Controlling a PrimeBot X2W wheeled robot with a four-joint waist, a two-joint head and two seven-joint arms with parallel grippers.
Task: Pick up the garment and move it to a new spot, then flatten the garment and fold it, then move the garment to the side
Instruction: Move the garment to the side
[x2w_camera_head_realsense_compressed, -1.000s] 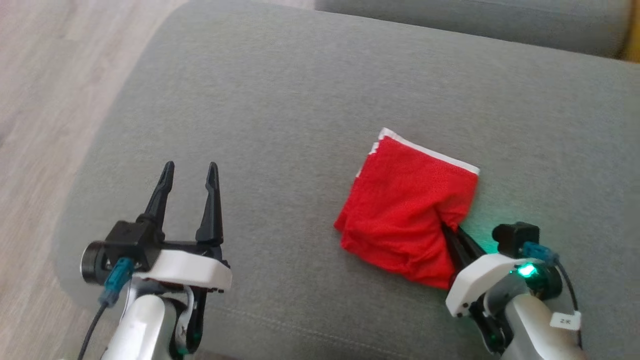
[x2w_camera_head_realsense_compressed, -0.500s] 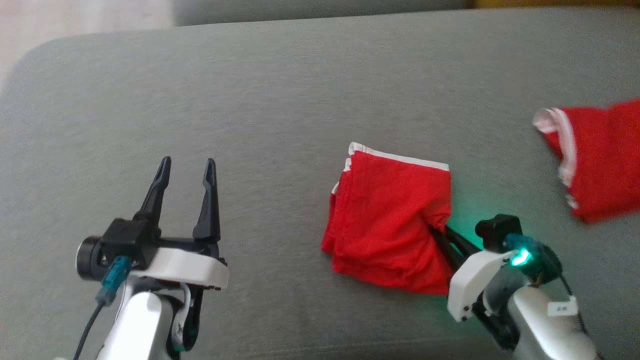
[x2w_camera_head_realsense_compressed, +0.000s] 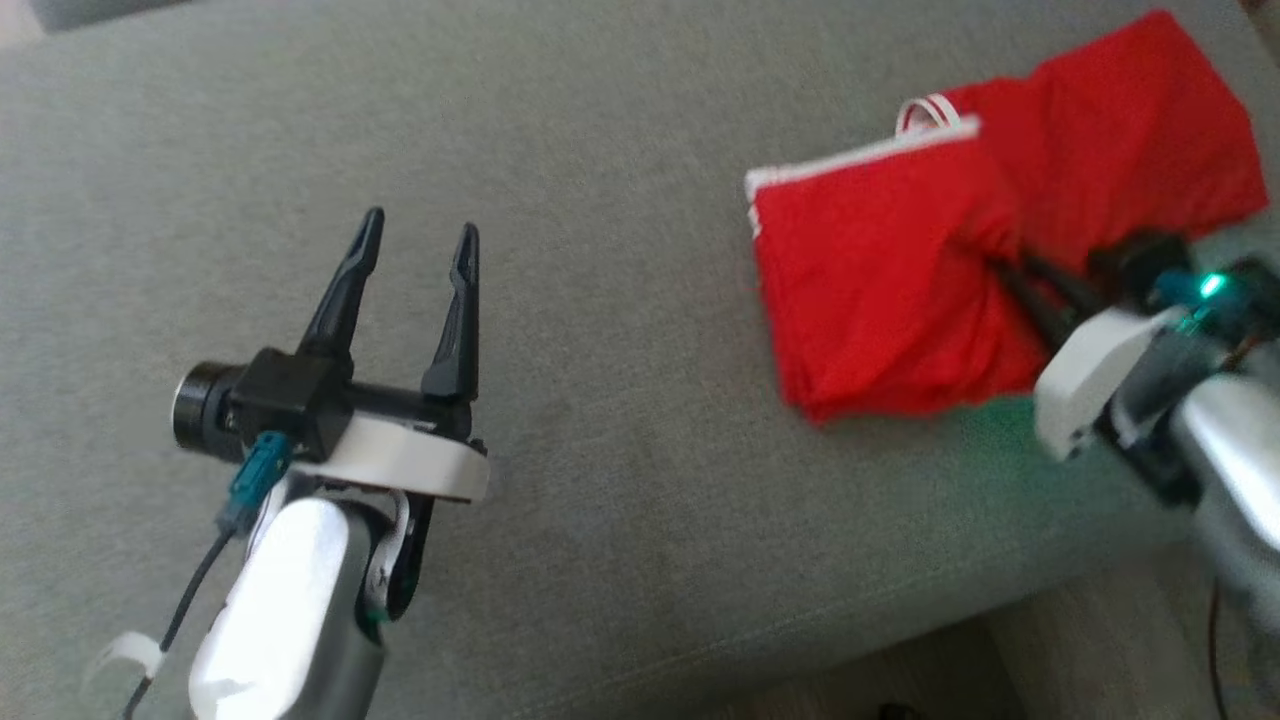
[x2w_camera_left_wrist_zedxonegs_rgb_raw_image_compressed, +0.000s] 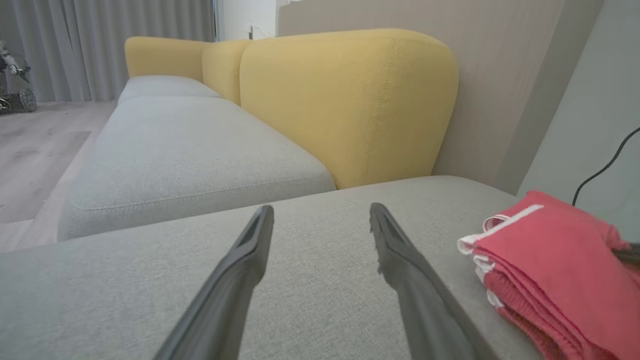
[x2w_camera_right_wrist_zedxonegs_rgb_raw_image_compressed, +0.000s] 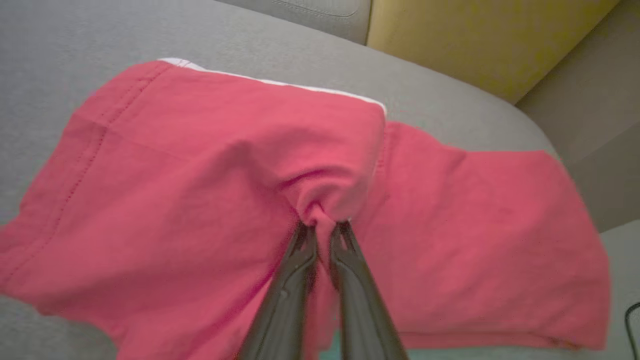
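The garment (x2w_camera_right_wrist_zedxonegs_rgb_raw_image_compressed: 200, 175), red with a white trim (x2w_camera_right_wrist_zedxonegs_rgb_raw_image_compressed: 280, 84) along its far edge, is held folded into a rough square above the grey sofa seat (x2w_camera_head_realsense_compressed: 600, 150). The right tool (x2w_camera_right_wrist_zedxonegs_rgb_raw_image_compressed: 322, 227) pinches a bunched fold at the garment's near right corner. Its two dark fingers are pressed almost together with red cloth gathered between their tips, and the fabric creases toward that grip. Most of the garment spreads to the left of this tool and ahead of it, hanging from its grip. Just to the tool's right lies a second red cloth (x2w_camera_right_wrist_zedxonegs_rgb_raw_image_compressed: 475, 240), flatter; whether it merely touches the garment's right edge or slips under it, I cannot tell. In the head view a green light (x2w_camera_head_realsense_compressed: 1210, 285) glows on the right wrist behind the fingers and tints the seat beneath.

The left tool (x2w_camera_head_realsense_compressed: 420, 225) is well apart from the garment, over the cushion, its fingers spread wide with nothing between them. In its wrist view the garment shows far to the right of the fingers as a stack of folded layers with white edges. Ahead of this tool stands a yellow backrest (x2w_camera_left_wrist_zedxonegs_rgb_raw_image_compressed: 350, 100), with another grey seat (x2w_camera_left_wrist_zedxonegs_rgb_raw_image_compressed: 190, 150) to its left, then pale wooden floor (x2w_camera_left_wrist_zedxonegs_rgb_raw_image_compressed: 30, 150) and grey curtains (x2w_camera_left_wrist_zedxonegs_rgb_raw_image_compressed: 60, 45). A dark cable (x2w_camera_left_wrist_zedxonegs_rgb_raw_image_compressed: 600, 172) runs down the wall at the right.
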